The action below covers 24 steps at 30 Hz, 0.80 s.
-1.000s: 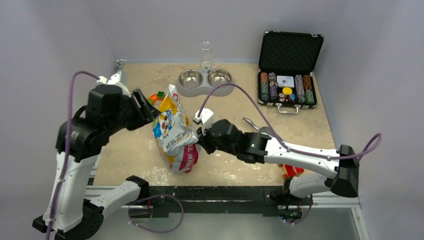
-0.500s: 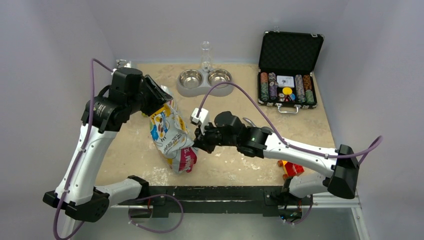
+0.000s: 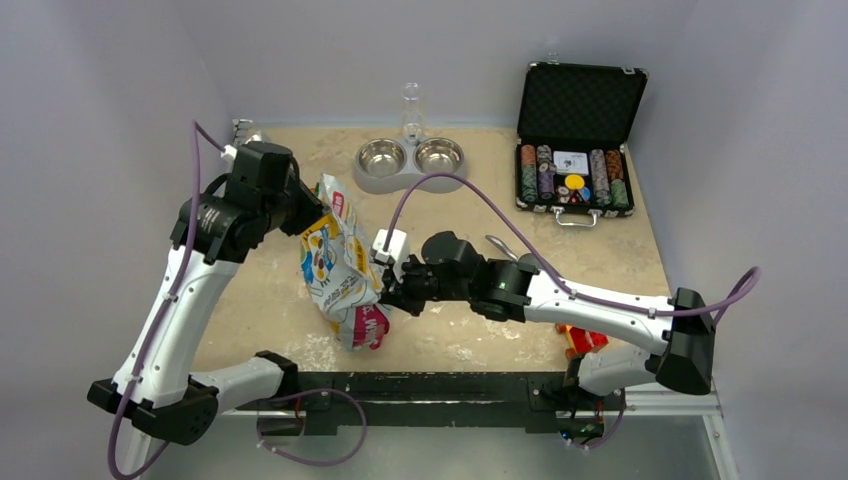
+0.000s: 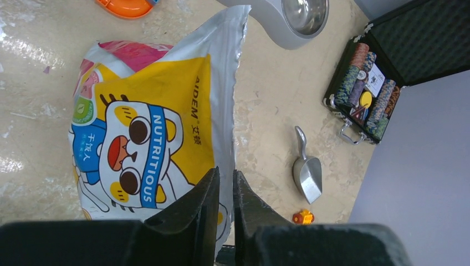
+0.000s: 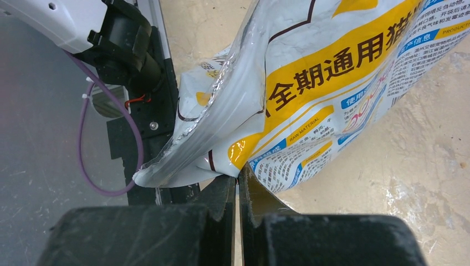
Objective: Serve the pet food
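While crumpled, foil bag point(image 4: 166, 94) — left hand point(image 4: 225, 182) almost shut on its edge, right hand pinched shut on it

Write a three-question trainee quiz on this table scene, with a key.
1. True or false: the right gripper pinches the white, pink and yellow printed foil bag.
2. The silver metal scoop lies: A) inside a steel bowl, B) on the beige tabletop, C) on the bag.
3. What fills the open black hard case?
Key: 1 true; 2 B; 3 stacked round poker chips.
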Motion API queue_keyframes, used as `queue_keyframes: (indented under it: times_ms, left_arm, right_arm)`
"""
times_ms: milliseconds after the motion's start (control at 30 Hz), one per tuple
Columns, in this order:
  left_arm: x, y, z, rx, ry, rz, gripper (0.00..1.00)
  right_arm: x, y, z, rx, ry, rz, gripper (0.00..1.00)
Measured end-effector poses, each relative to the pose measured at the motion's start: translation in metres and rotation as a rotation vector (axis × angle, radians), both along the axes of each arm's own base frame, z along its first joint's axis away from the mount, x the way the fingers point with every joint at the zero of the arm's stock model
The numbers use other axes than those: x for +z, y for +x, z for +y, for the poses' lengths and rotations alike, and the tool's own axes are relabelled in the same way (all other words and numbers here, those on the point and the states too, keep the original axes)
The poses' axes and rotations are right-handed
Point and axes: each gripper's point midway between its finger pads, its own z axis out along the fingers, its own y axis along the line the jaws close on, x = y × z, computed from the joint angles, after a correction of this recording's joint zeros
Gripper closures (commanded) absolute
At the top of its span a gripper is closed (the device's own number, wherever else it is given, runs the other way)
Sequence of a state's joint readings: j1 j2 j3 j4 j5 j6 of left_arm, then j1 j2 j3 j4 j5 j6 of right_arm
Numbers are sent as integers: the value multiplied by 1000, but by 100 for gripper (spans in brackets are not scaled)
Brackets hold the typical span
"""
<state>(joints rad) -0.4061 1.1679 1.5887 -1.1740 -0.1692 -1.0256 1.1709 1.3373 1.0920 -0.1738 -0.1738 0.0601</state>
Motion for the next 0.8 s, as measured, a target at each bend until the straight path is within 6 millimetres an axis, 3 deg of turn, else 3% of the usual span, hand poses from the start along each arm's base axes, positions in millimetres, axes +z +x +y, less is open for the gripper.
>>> queue_keyframes:
  times_ms: [100,200,333,467,800]
  left_arm:
    - [-1,-8,3,-1,-3,-7,79]
    - [-1,-10,4,-9,-3,-13,70]
    - [-5,-9,-1,-36,-6,-8,69]
    - [-10,-7,-8,-63,-24,0,84]
    - [-18,-7,-10,-75,-20,15,100]
  right_arm:
    - [0,-1,1,2,-1,1,100]
    - [0,-2,2,1,-1,1,100]
    - [0,-2,2,-2,0,3,100]
    - [0,-1,2,-5,-1,2,100]
    - [0,-2,5,-7,-3,2,100]
